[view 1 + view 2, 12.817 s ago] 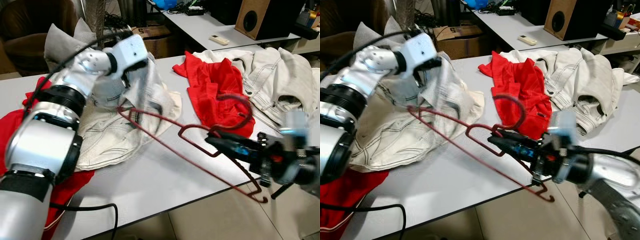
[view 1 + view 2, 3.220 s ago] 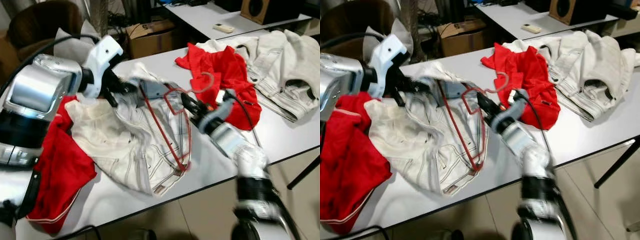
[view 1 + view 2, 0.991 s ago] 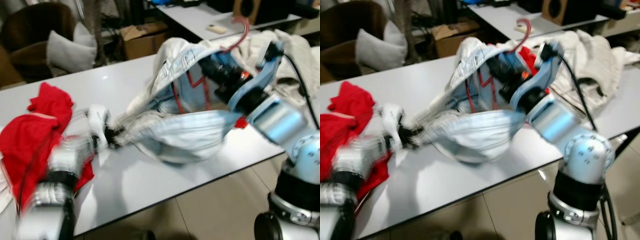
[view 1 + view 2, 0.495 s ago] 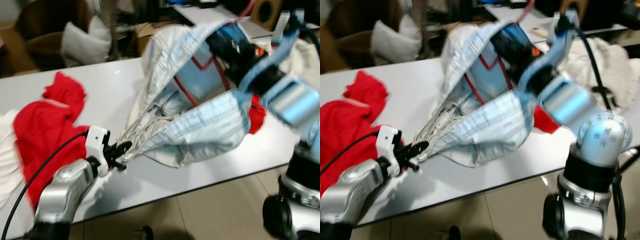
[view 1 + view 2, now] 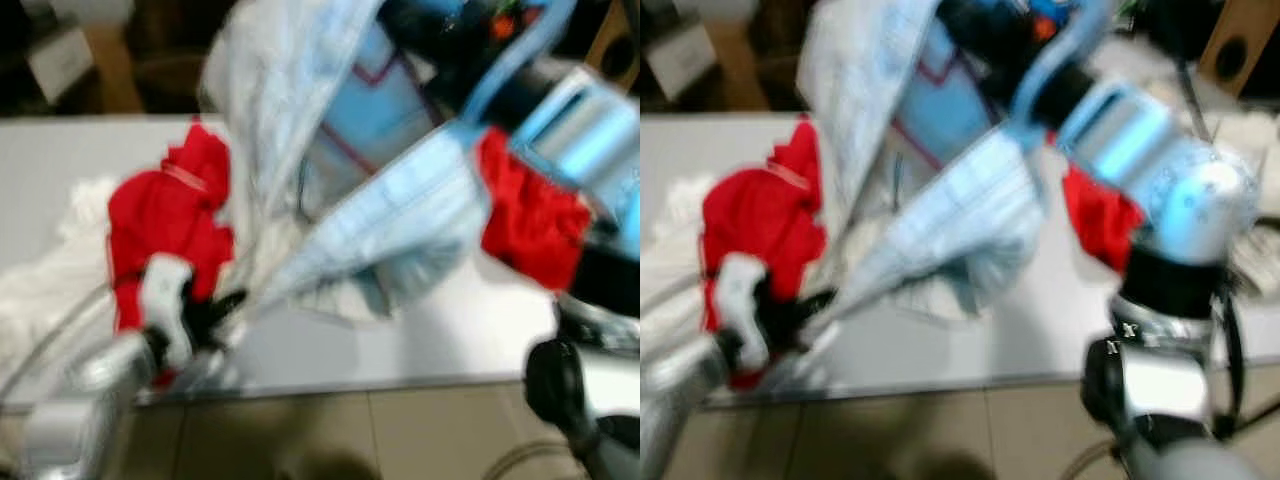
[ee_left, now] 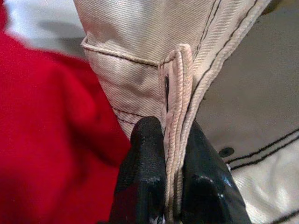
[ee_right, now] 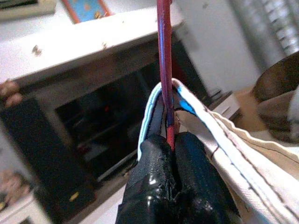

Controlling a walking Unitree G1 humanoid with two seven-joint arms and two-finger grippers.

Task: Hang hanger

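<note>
Raised higher than before, the hanger [image 7: 164,70] sits inside the pale jacket [image 5: 300,130], clamped in the right gripper [image 7: 170,140]; the left gripper [image 6: 170,135] pinches the jacket's hem above the table [image 5: 450,330].

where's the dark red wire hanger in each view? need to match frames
Left eye: dark red wire hanger is a thin line inside the lifted pale denim garment, upper middle.
Right eye: same line, upper middle.
Left wrist: not in it.
Right wrist: upright rod clamped in the right end effector.
Shared landmark: the garment.
</note>
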